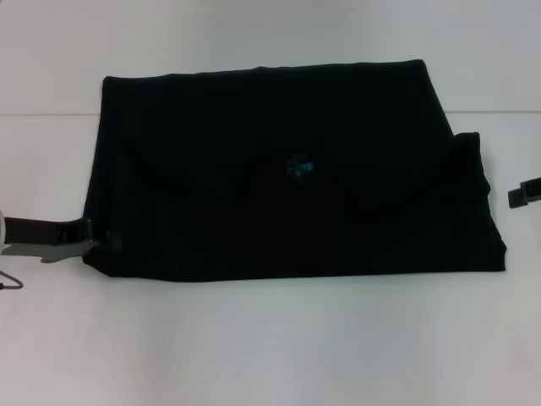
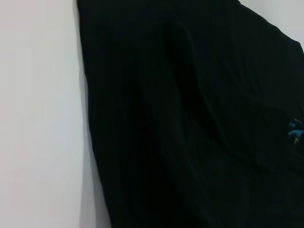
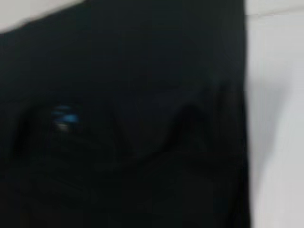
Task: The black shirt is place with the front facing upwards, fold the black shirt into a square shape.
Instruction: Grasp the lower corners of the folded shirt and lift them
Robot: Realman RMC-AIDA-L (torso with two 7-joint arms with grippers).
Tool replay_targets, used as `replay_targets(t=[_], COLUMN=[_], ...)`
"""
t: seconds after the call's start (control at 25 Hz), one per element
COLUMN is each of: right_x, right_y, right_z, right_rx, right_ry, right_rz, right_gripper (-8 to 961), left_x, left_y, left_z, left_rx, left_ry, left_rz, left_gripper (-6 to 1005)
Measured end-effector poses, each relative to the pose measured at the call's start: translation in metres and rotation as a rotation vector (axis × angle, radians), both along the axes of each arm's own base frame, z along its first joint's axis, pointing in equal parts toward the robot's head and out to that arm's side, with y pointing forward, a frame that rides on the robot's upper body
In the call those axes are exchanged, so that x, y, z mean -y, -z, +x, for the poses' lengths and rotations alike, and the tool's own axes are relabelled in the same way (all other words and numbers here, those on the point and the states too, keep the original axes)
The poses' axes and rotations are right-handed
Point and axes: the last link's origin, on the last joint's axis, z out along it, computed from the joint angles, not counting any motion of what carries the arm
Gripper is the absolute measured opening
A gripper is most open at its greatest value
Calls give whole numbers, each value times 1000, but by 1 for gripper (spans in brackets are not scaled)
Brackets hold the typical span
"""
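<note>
The black shirt (image 1: 287, 169) lies folded into a wide rectangle on the white table (image 1: 270, 338), its small blue neck label (image 1: 298, 165) showing near the middle. No lettering shows. My left gripper (image 1: 100, 243) is low at the shirt's near left corner, its tip touching the cloth edge. My right gripper (image 1: 524, 194) sits just off the shirt's right side, apart from the cloth. In the left wrist view the black shirt (image 2: 190, 118) fills most of the picture, with the neck label (image 2: 295, 130) at one edge. The right wrist view shows the black shirt (image 3: 133, 133) and the label (image 3: 64, 118).
A faint seam line (image 1: 42, 114) crosses the white table behind the shirt's left side. A thin wire loop (image 1: 10, 281) hangs below my left arm. Bare table surface lies in front of the shirt.
</note>
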Motion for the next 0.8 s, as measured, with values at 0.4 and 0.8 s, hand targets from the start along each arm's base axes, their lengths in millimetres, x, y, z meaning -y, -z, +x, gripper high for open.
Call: replay_targets(t=[0.4,0.8], right_x=[-1,-5], right_y=[50,69], right_z=[11,10], right_rx=[69,87], right_ry=[23,3], right_rz=[-68,-56], right_gripper=[801,797], left_x=[0,1], left_y=[0,1], left_z=[2,4], left_rx=[12,20], left_ry=[3,12], left_rz=[-1,-7], left_gripper=[31,31])
